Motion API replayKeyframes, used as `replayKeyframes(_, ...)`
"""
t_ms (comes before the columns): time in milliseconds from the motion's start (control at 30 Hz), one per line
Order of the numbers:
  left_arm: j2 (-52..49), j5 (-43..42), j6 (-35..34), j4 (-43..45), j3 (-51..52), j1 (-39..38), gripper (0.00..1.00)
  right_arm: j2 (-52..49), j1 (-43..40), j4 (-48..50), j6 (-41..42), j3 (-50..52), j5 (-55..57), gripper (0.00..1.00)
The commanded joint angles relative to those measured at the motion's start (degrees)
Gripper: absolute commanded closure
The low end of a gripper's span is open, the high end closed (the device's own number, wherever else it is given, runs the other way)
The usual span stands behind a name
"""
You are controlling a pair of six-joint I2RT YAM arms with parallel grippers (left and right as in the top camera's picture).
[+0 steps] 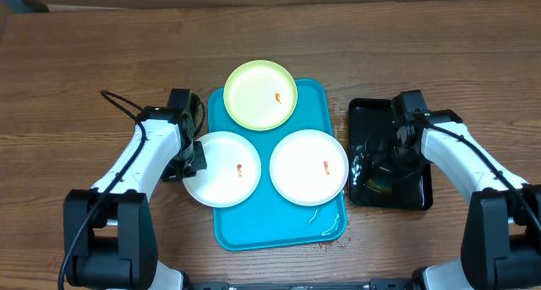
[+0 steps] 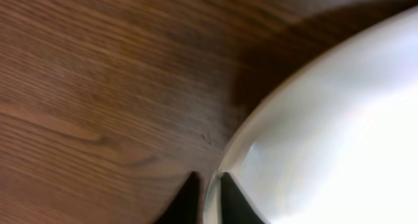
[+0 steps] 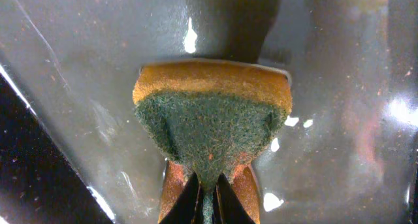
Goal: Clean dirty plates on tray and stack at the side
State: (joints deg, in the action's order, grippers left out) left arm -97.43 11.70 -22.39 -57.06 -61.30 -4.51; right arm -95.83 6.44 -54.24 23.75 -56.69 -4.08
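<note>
The opening step of the cleaning is judged to be in hand: the tool is being wetted and no plate is secured yet. The sponge [image 3: 212, 113], green scouring face over orange foam, is pinched at its near end by the right gripper [image 3: 208, 199], whose jaws are clenched on it. It is pressed against the wet floor of the black tray [image 3: 78, 67] at the right of the table [image 1: 68, 70].

The left gripper [image 2: 210, 201] is set at the left rim of the left white plate [image 1: 224, 167]. In the left wrist view the white edge is seen between the two dark fingertips, but the jaws are opening and the rim is not grasped. That plate is laid on the near left of the turquoise tray [image 1: 279, 231], overhanging its left edge. The right white plate [image 1: 308, 167] is beside it on the tray, and the yellow-green plate [image 1: 260, 94] is at the far end. An orange smear [image 1: 239, 170] is carried by each plate, and none is wiped yet.

Next, the sponge is to be lifted out of the black tray, carried left across the right white plate, and brought down on the smear of the left white plate. No stack is begun at the side.
</note>
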Motion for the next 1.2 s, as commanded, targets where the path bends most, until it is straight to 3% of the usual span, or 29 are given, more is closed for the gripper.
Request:
replayKeyframes(0,-0.42,2.73,0.48,1.29,0.35,0.76,0.73,0.7,0.26,0.11,-0.13,-1.68,-0.07,0.96)
replayKeyframes(67,-0.39,2.67,1.68,1.64,-0.02,0.76,0.51,0.7,0.26,0.11,-0.13,-1.68,-0.07,0.96)
replayKeyframes(133,-0.39,2.45,2.86,1.4,-1.05,0.74,0.5,0.7,0.26,0.11,-0.15,-1.68,-0.07,0.96)
replayKeyframes(200,-0.37,1.36,3.61,-0.96,-3.91,0.74,0.37,0.7,0.26,0.11,-0.13,-1.68,-0.07,0.96)
replayKeyframes(300,-0.15,-1.22,3.69,-5.29,-9.03,0.72,0.32,0.7,0.26,0.11,-0.15,-1.68,-0.07,0.96)
replayKeyframes(567,0.92,-17.84,7.63,-11.76,-21.77,-2.78,0.37,0.7,0.26,0.11,-0.15,-1.68,-0.07,0.96)
replayKeyframes(733,0.57,-22.27,6.47,-9.03,-18.97,-9.51,0.46,0.7,0.26,-0.02,-0.15,-1.68,-0.07,0.96)
replayKeyframes(833,0.24,-22.43,3.76,-3.56,-14.05,-13.92,0.45,0.7,0.26,0.0,-0.15,-1.68,-0.07,0.96)
replayKeyframes(1000,0.11,-26.25,2.21,8.85,-6.51,-18.67,0.69,0.7,0.26,0.13,-0.15,-1.68,-0.07,0.96)
replayKeyframes(1167,0.02,-26.71,2.21,17.94,-2.51,-22.12,0.85,0.7,0.26,0.11,-0.15,-1.68,-0.07,0.96)
